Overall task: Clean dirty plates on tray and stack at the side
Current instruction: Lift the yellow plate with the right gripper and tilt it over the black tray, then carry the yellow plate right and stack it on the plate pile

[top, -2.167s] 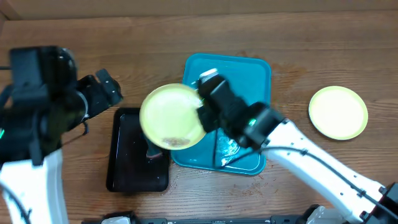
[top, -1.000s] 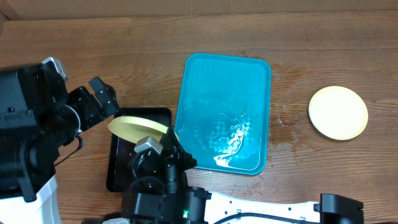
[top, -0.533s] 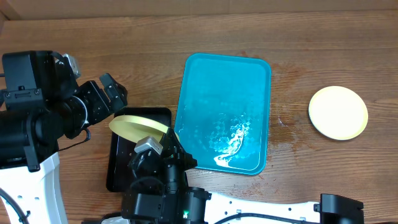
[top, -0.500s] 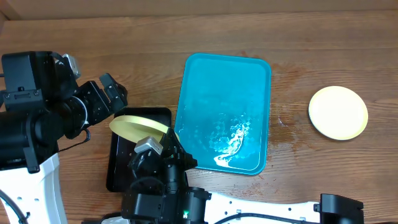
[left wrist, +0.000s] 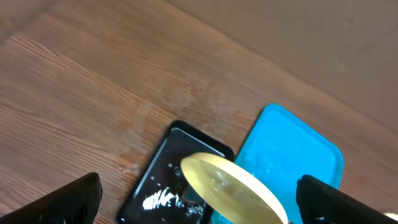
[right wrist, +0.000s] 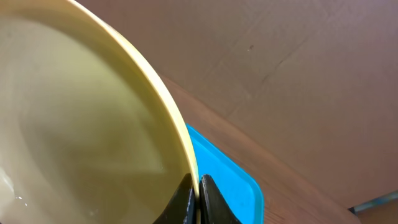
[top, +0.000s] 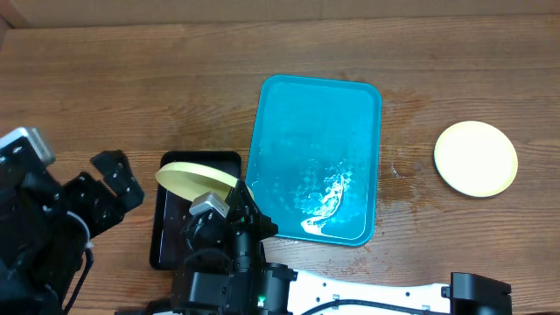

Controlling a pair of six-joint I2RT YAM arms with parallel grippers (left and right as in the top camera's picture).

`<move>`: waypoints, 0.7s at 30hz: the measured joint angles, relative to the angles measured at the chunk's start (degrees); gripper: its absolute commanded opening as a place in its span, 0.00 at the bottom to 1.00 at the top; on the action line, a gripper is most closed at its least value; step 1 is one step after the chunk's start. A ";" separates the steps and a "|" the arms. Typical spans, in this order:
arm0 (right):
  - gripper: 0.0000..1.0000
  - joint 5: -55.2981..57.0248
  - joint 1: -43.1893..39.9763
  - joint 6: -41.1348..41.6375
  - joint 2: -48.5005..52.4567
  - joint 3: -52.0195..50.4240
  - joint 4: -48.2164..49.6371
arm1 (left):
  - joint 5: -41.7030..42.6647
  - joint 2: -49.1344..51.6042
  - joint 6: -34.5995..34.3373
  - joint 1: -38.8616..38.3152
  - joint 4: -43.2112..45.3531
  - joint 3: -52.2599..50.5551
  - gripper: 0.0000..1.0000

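Observation:
My right gripper (top: 238, 203) is shut on the rim of a pale yellow-green plate (top: 196, 178) and holds it tilted on edge over the small black tray (top: 168, 248). In the right wrist view the fingers (right wrist: 196, 198) pinch the plate's rim (right wrist: 93, 124). The plate looks wet and glossy in the left wrist view (left wrist: 231, 190). My left gripper (top: 118, 179) is open and empty, left of the black tray; its fingers (left wrist: 199, 190) are wide apart. The blue tray (top: 359, 105) holds no plates and looks wet. A second plate (top: 476, 157) lies flat at the far right. Only two plates show.
The black tray (left wrist: 163, 167) is wet with white flecks. The blue tray (left wrist: 292, 155) lies right beside it and also shows in the right wrist view (right wrist: 231, 183). A brown cardboard wall runs along the table's far edge (top: 280, 10).
My right gripper has carried the plate from above the blue tray to over the black tray and holds still there. My left arm has pulled back down and to the left, away from the plate.

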 measured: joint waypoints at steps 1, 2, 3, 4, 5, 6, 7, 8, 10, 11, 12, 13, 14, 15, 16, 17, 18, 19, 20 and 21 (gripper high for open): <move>0.04 0.00 0.00 -0.04 0.00 0.00 -0.02 | -0.72 -0.33 0.02 0.00 0.00 0.13 1.00; 0.04 0.00 0.00 -0.04 0.00 0.00 0.02 | -1.33 -0.37 0.02 0.00 0.00 0.15 1.00; 0.04 0.00 0.00 -0.04 0.00 0.00 0.00 | -1.62 -0.28 0.02 0.00 -0.07 0.15 1.00; 0.04 0.00 0.00 -0.04 0.00 0.00 0.00 | -1.97 -0.02 0.02 0.00 -0.07 0.13 1.00; 0.04 0.00 0.00 -0.02 0.00 0.00 0.02 | -2.23 0.31 0.02 0.00 -0.07 0.13 1.00; 0.04 0.00 0.00 -0.04 0.00 0.00 0.00 | -2.43 0.63 0.02 0.00 -0.07 0.13 1.00; 0.04 0.00 0.00 -0.02 0.00 0.00 0.02 | -2.54 0.90 0.02 0.00 -0.07 0.13 1.00; 0.04 0.04 0.00 -0.02 0.00 0.00 0.02 | -2.67 1.16 0.02 0.00 -0.07 0.13 1.00; 0.04 0.66 0.00 -0.02 0.00 0.00 0.02 | -2.84 1.51 0.02 0.00 -0.07 0.13 1.00; 0.04 1.18 0.00 -0.07 0.00 0.00 0.00 | -2.84 1.62 0.02 0.00 -0.04 0.13 1.00; 0.04 1.49 0.00 -0.04 0.00 0.00 -0.02 | -2.84 1.64 0.02 0.00 -0.07 0.13 1.00; 0.04 1.77 0.00 -0.04 0.00 0.00 0.02 | -2.84 1.66 0.02 0.00 -0.07 0.13 1.00; 0.04 1.95 0.00 -0.04 0.00 0.00 0.02 | -2.84 1.64 0.02 0.00 -0.07 0.13 1.00; 0.04 2.05 0.00 -0.04 0.00 0.00 0.02 | -2.84 1.64 0.02 0.00 -0.07 0.13 1.00; 0.04 2.12 0.00 -0.02 0.00 0.00 0.04 | -2.84 1.64 0.02 0.00 -0.07 0.13 1.00; 0.04 2.08 0.00 0.09 0.00 0.00 0.02 | -2.84 1.64 0.02 0.00 -0.07 0.13 1.00; 0.04 1.92 -0.02 0.33 0.00 0.00 0.00 | -2.84 1.64 0.02 0.00 -0.07 0.13 1.00; 0.04 1.40 -0.20 0.72 0.00 0.00 -0.04 | -2.84 1.64 0.02 0.00 -0.07 0.13 1.00; 0.04 -0.13 -0.52 1.70 0.00 0.00 -0.31 | -2.84 1.64 0.02 0.00 -0.07 0.13 1.00; 0.04 -1.70 -0.90 2.32 0.00 0.00 -0.50 | -2.84 1.64 0.02 0.00 -0.07 0.13 1.00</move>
